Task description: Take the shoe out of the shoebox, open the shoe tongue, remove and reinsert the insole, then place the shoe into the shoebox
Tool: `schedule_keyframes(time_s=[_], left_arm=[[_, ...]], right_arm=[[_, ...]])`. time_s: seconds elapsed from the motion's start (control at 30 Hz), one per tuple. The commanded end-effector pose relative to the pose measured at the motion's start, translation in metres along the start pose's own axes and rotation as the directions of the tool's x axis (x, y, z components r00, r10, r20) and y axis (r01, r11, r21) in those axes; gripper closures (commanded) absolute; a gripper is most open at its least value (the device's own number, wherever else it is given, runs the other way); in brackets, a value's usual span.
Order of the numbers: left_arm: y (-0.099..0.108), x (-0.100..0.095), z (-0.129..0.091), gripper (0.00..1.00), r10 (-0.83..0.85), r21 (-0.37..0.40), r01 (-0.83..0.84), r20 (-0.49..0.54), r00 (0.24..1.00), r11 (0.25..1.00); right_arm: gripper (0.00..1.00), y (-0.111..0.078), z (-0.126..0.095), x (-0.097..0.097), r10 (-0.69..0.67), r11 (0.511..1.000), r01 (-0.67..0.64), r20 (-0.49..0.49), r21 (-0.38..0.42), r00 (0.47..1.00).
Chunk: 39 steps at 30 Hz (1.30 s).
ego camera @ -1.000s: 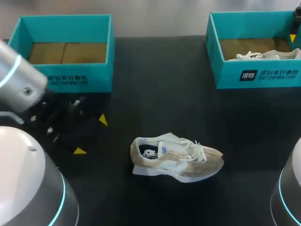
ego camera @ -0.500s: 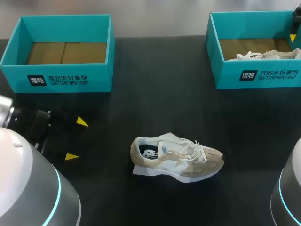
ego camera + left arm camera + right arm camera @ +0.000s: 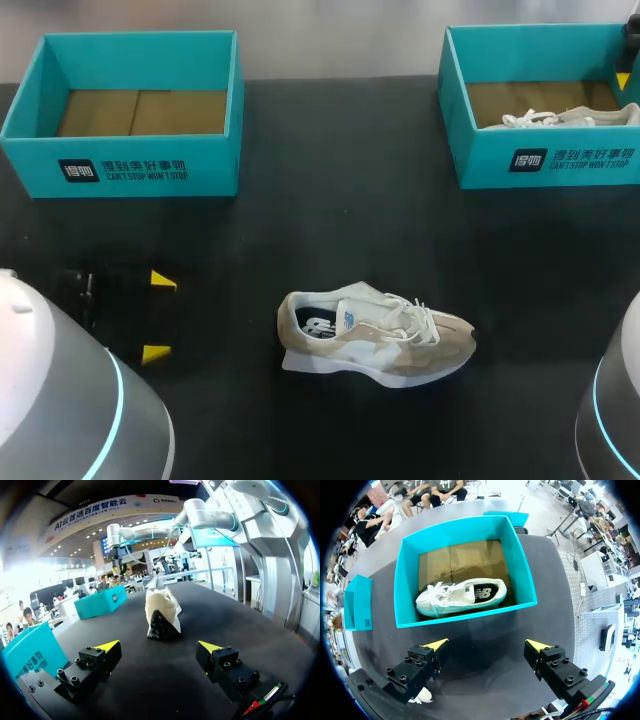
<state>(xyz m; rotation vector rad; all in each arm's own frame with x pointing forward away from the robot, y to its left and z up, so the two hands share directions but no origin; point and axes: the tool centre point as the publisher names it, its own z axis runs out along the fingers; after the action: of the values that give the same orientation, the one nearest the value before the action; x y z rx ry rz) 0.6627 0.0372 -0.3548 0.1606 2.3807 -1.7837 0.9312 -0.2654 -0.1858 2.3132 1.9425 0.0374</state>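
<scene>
Beige shoe (image 3: pixel 375 340) is sitting on its sole near the middle of the black table (image 3: pixel 340 230), toe pointing to the R side, laces up top, dark insole showing thru the opening; nothing is touching it. L gripper (image 3: pixel 158 316) is hovering low over the table off the shoe's heel end, well apart from it, fingers spread wide w/ nothing btwn them. In the L wrist view that gripper (image 3: pixel 159 646) is pointing at the shoe (image 3: pixel 162 612), which is sitting end-on ahead of the gap. L shoebox (image 3: pixel 150 170) is standing open at the back L of the table, only its brown cardboard floor showing inside. R shoebox (image 3: pixel 545 160) is standing open at the back R, w/ a white shoe (image 3: pixel 560 118) lying inside. In the R wrist view the R gripper (image 3: pixel 487 644) is hanging above the table in front of that box (image 3: pixel 465 615), fingers wide apart & empty, the white shoe (image 3: pixel 462 596) lying lengthwise near the box wall closest to the gripper.
</scene>
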Motion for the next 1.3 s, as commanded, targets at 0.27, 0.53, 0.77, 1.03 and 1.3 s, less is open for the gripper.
schedule_keyframes(time_s=[0.27, 0.53, 0.77, 1.03, 1.3], left_arm=[[0.011, -0.009, 0.003, 0.00, -0.066, -0.029, 0.065, -0.039, 0.997, 0.997], [0.028, -0.004, 0.016, 0.00, -0.130, -0.037, 0.128, -0.050, 0.990, 0.991], [0.029, -0.005, 0.031, 0.00, -0.159, -0.013, 0.159, -0.048, 0.986, 0.987], [0.029, -0.007, 0.050, 0.00, -0.152, 0.013, 0.153, -0.072, 0.986, 0.988], [0.022, -0.009, 0.074, 0.00, -0.147, 0.029, 0.151, -0.098, 0.984, 0.988]], right_arm=[[0.00, 0.000, 0.000, 0.000, 0.000, 1.000, 0.000, 0.000, 0.000, 1.000], [0.00, 0.000, 0.000, 0.000, 0.000, 1.000, 0.000, 0.000, 0.000, 1.000], [0.00, 0.000, 0.000, 0.000, 0.000, 1.000, 0.000, 0.000, 0.000, 1.000], [0.00, 0.000, 0.000, 0.000, 0.000, 1.000, 0.000, 0.000, 0.000, 1.000], [0.00, 0.000, 0.000, 0.000, 0.000, 1.000, 0.000, 0.000, 0.000, 1.000]])
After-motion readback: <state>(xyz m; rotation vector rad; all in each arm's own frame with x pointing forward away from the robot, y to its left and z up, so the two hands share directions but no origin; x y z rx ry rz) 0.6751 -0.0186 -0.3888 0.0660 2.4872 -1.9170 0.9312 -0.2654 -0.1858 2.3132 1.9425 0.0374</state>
